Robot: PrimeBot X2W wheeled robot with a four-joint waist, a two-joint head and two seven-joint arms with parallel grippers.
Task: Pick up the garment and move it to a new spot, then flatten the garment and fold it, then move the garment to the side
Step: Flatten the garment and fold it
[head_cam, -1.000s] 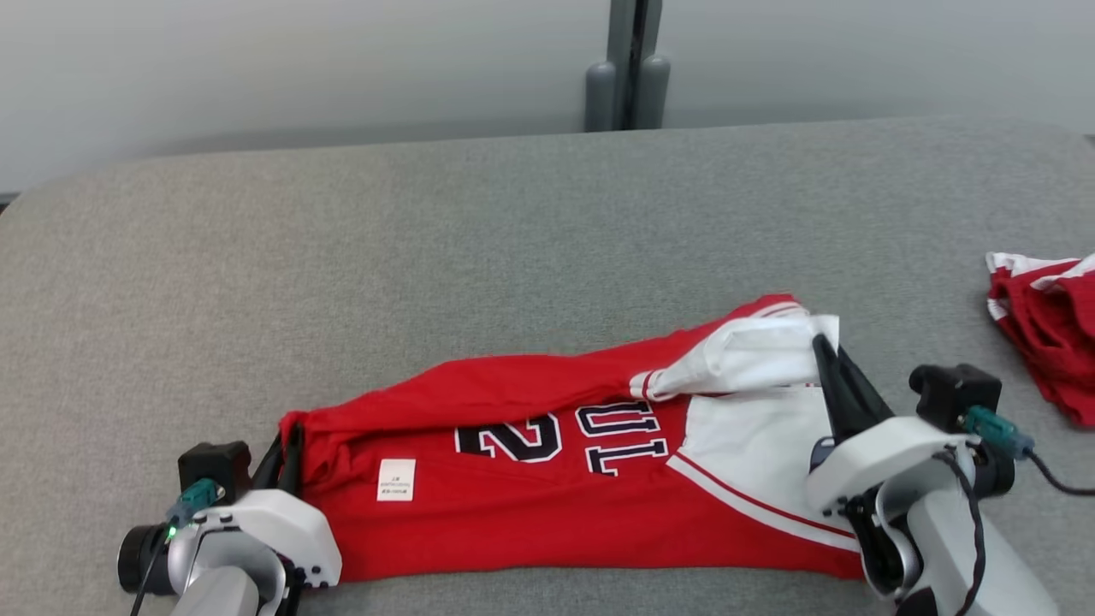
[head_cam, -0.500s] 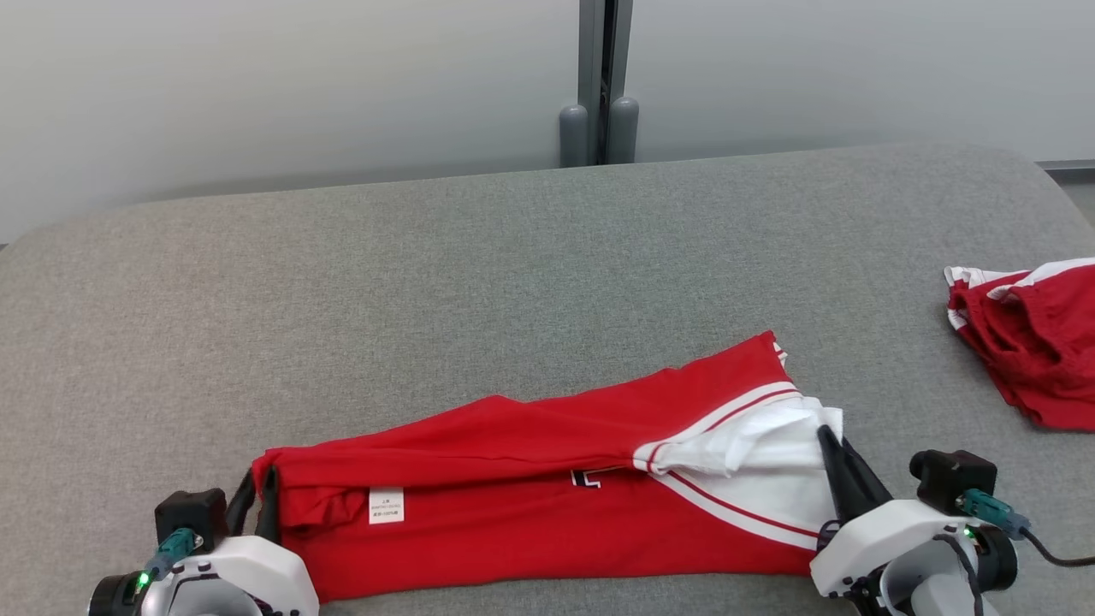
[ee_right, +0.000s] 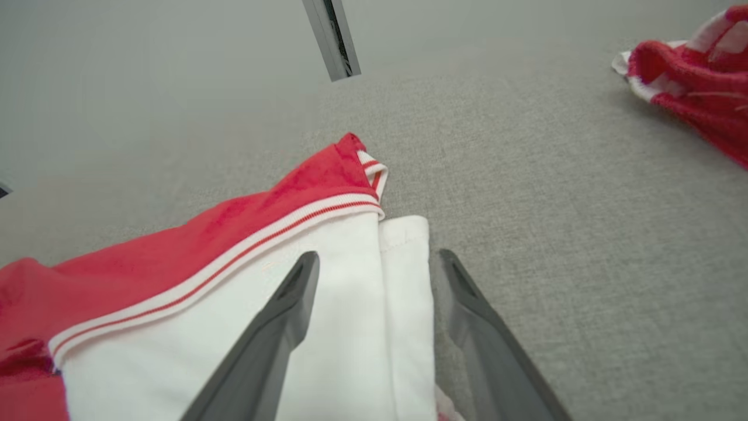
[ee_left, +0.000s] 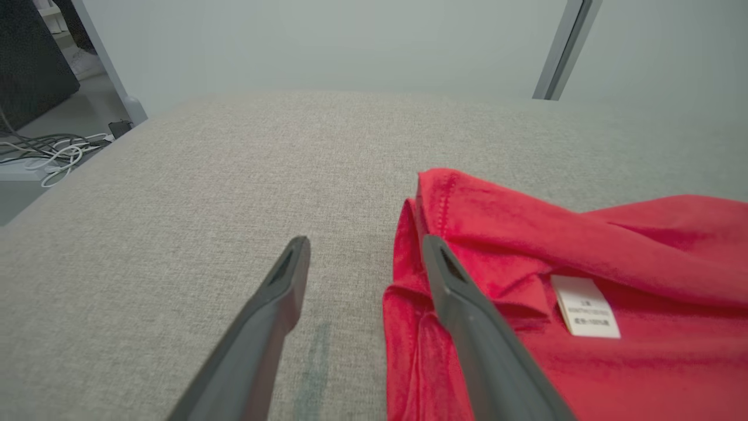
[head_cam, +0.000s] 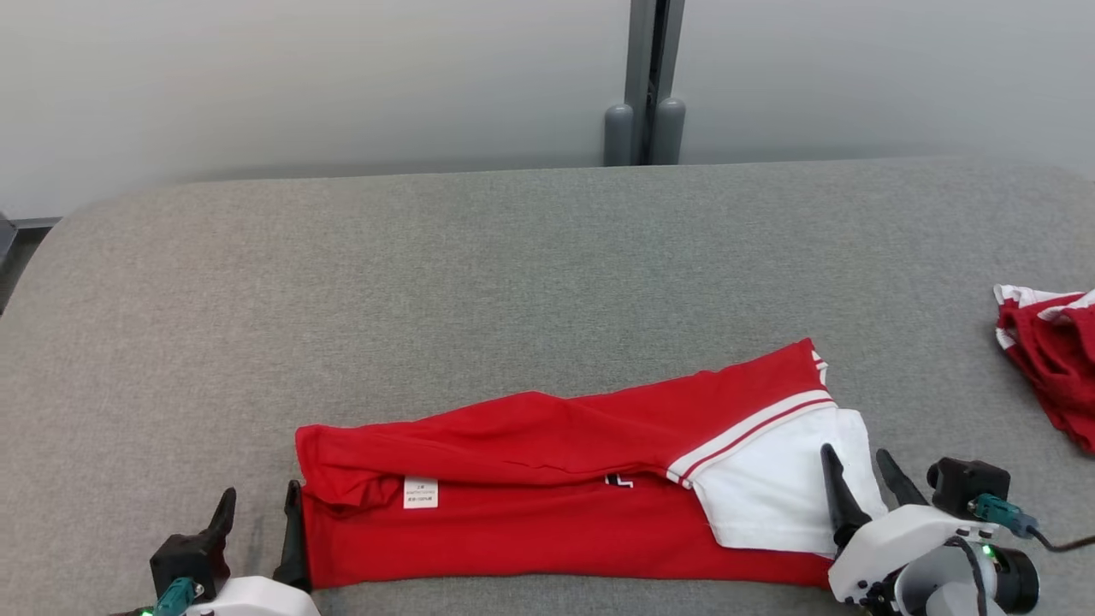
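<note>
Item 1: garment [head_cam: 530, 479], red jersey w/ white side panel [head_cam: 770, 496] and red-white trim, lies folded lengthwise in a long band on the grey padded table [head_cam: 479, 282], near table's front edge, about mid-width, right end angled slightly toward table's back. White care label [head_cam: 420, 492] faces up at the band's left end; a bit of dark lettering peeks out at the fold line. Item 2: L gripper [head_cam: 260, 494], at table's front-left, jaws spread wide, released; in the left wrist view [ee_left: 363, 242] its one finger crosses the garment's [ee_left: 584, 245] left hem, the other is over bare table fabric. Item 3: R gripper [head_cam: 854, 453], at table's front-right, jaws also apart, released; in the right wrist view [ee_right: 378, 257] one finger is over the white panel, the other over bare table just past the white edge. Item 4: second red-white cloth [head_cam: 1048, 359], bunched, at table's right edge, well apart from the garment. Item 5: grey post [head_cam: 646, 85], upright behind table's back edge. Item 6: cables [ee_left: 47, 152] on floor off table's left side.
</note>
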